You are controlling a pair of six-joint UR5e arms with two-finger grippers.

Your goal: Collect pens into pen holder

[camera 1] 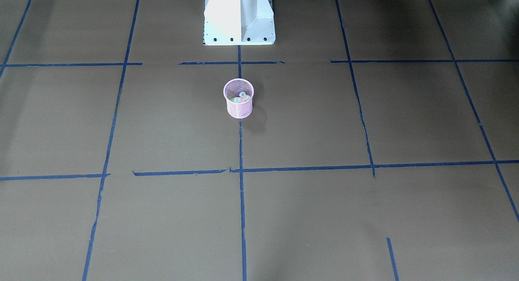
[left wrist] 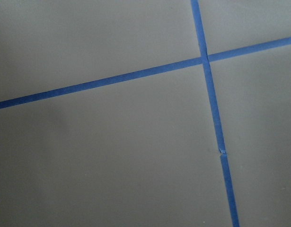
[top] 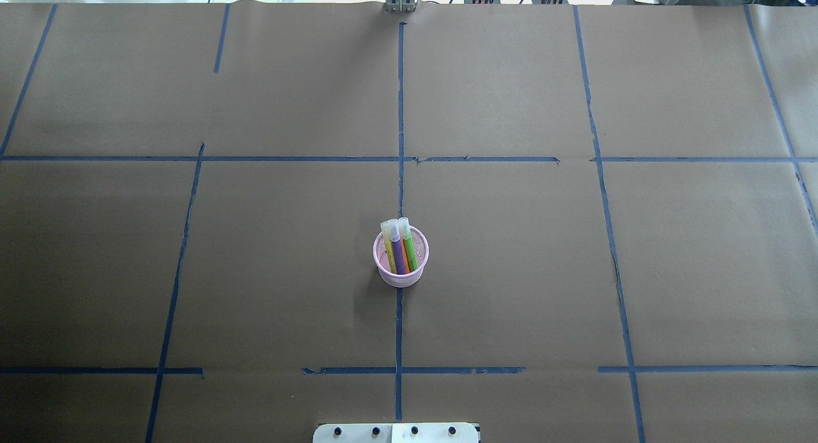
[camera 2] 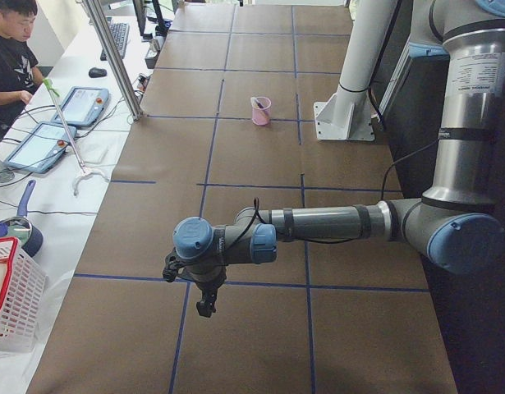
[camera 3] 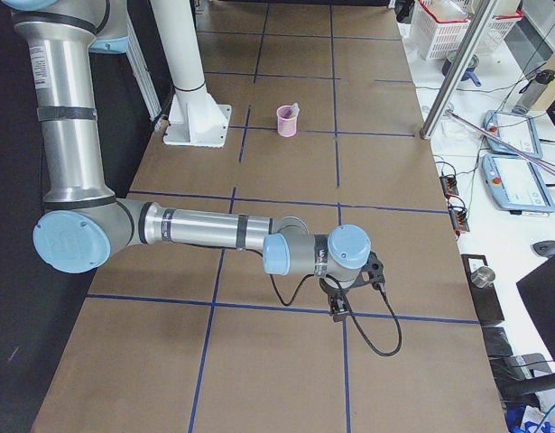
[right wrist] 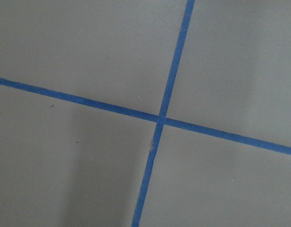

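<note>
Pens [top: 399, 245] stand together inside the pen holder [top: 401, 269], a pink mesh cup just below the centre of the overhead view, set on the middle line of blue tape [top: 400, 110] that runs up the brown table [top: 287, 270]. The purple pen [top: 397, 251], orange pen [top: 404, 256] and green pen [top: 410, 250] lean side by side toward the cup's upper rim, and their pale cap ends rise above it. In the front-facing view the cup sits slightly above and left of centre, below the white pedestal [camera 1: 239, 17] at the top edge, with the round pen ends showing inside its mouth.

Both arms are well apart from the cup. In the left side view the left arm [camera 2: 334, 223] stretches across the lower half of the frame and the left gripper [camera 2: 205, 305] hangs over a tape line at lower centre; I cannot tell whether its jaws are apart or together. In the right side view the right arm [camera 3: 205, 230] reaches across the middle and the right gripper [camera 3: 338, 311] points down at lower right of centre; its jaws cannot be judged either. Each wrist view shows only brown surface and crossing tape.

A person [camera 2: 10, 49] sits at the upper left of the left side view, and a red-rimmed basket [camera 2: 10, 300] is at its lower left.
</note>
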